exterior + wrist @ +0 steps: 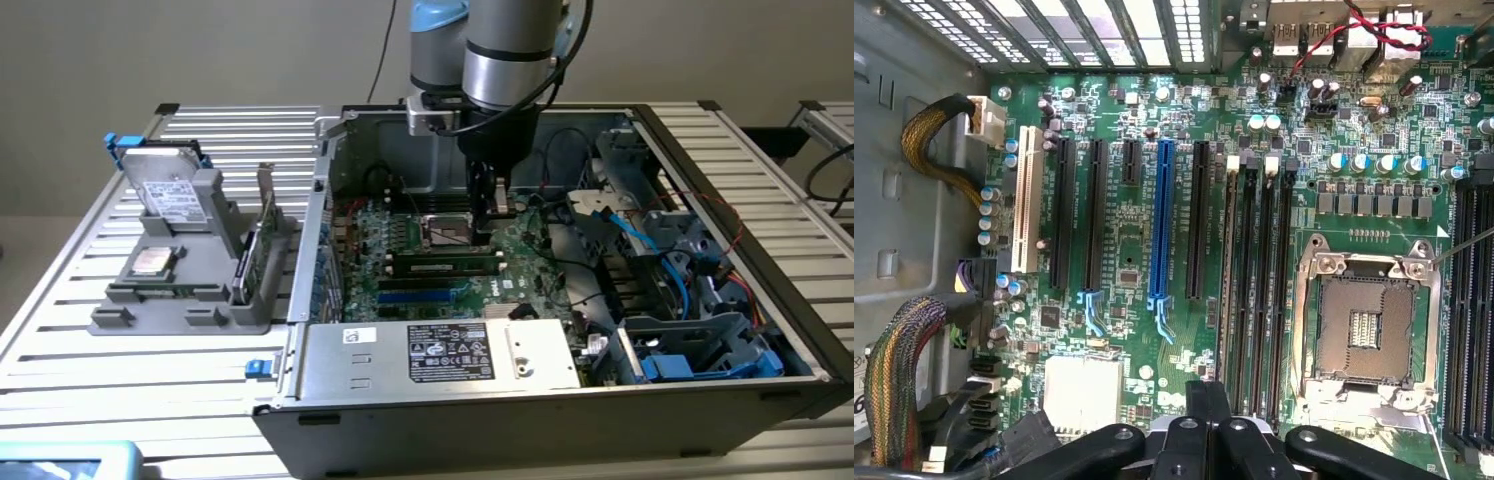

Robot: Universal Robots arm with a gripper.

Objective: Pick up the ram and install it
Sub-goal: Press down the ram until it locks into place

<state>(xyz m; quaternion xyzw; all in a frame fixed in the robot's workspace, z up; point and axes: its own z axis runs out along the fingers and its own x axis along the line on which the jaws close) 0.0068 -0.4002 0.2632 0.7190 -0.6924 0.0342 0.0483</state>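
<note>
The ram [447, 266], a narrow green stick with black chips, sits lengthwise in a memory slot on the motherboard [400, 240], just in front of the processor socket [447, 235]. My gripper [497, 208] hangs inside the open computer case [534, 400], above the board at the socket's far right, apart from the ram. In the wrist view its dark fingers [1189, 440] meet with nothing between them, so the gripper [1204, 415] is shut and empty. They hover by the ends of the black memory slots [1254, 270], beside the empty socket [1369, 330].
A grey fixture [160, 305] on the slatted table, at the exterior view's left, carries a hard drive [174, 190], a silvery processor chip [150, 262] and an upright expansion card [260, 235]. Cables [627, 230] and drive bays crowd the case's right side; the power supply [441, 355] is in front.
</note>
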